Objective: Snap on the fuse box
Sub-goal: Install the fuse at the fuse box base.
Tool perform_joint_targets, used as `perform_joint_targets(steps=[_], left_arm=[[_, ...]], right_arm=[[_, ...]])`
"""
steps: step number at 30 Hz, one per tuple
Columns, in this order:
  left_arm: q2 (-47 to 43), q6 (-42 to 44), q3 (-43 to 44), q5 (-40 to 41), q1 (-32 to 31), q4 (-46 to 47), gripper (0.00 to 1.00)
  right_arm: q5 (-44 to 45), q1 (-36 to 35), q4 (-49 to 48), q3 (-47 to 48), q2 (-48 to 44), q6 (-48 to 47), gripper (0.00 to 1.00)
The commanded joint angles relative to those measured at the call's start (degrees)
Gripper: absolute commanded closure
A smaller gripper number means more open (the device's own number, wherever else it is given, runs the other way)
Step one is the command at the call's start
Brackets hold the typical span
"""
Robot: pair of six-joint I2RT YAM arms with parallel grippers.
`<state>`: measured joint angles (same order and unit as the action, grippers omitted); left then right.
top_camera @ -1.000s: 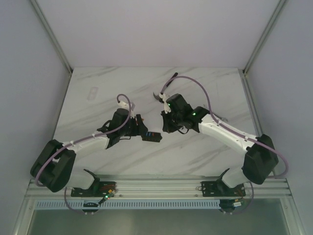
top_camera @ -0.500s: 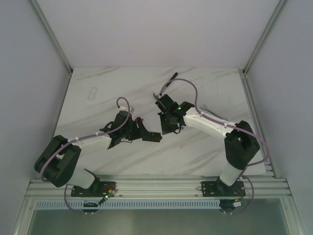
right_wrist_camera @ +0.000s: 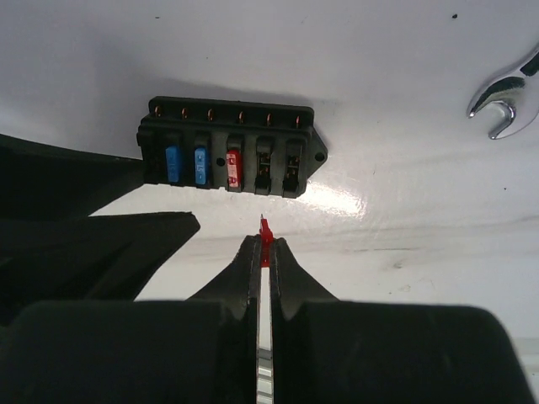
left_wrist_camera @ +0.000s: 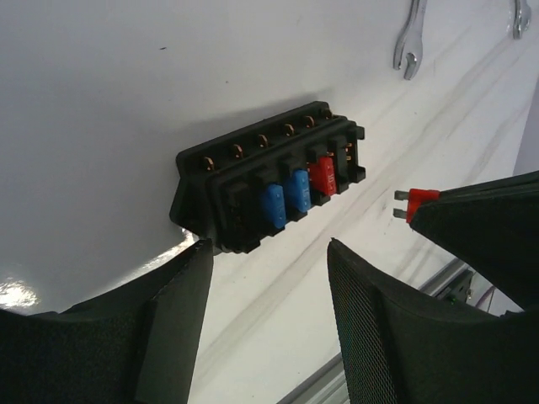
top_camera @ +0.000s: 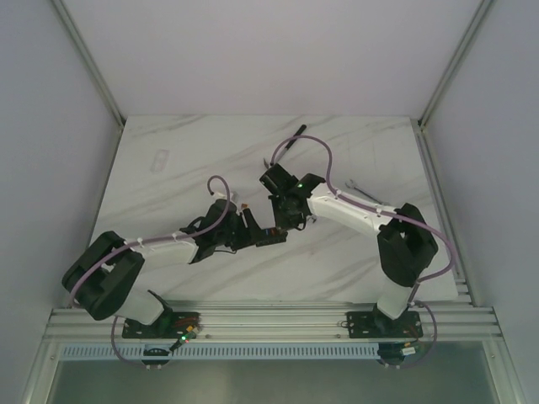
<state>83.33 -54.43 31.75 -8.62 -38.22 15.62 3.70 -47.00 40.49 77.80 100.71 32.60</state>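
Two arms (top_camera: 354,210) have swung inward, the left end effector (left_wrist_camera: 269,261) gaping beside the small black rectangular plastic fuse box (right_wrist_camera: 229,126) on the desk (right_wrist_camera: 404,67), the right end effector (right_wrist_camera: 265,246) pinching a tiny red fuse (right_wrist_camera: 266,229), apparently ready for an empty slot.

You lose the wrench (right_wrist_camera: 503,103) at the right edge of the right-wrist view. Red fuse (right_wrist_camera: 266,229) mostly hidden inside right pincer (right_wrist_camera: 264,248). From above, fuse box (top_camera: 271,236) too small to read, partly covered.

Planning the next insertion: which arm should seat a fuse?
Right. The right gripper is shut on a red fuse facing empty slots in the fuse box; the left gripper is open, empty.
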Motion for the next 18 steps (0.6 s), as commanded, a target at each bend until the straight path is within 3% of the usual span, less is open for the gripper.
perform_joint_targets(steps=[1,8,18], left_arm=[[-0.8,-3.2,-2.0,3.0,-0.2,1.6,0.34],[-5.9,-2.8,-2.0,6.9,-0.2,-2.3,0.35],[-2.9,-0.8,1.2,7.5,-0.1,-4.2,0.40]], right_arm=[[2.5,-0.5,1.8,2.2,1.1,-0.9,1.00],[3.7,-1.2,3.1,5.0,4.6,-3.1,1.00],[7.1,-2.5,5.7,8.9,8.6,-3.0,1.00]])
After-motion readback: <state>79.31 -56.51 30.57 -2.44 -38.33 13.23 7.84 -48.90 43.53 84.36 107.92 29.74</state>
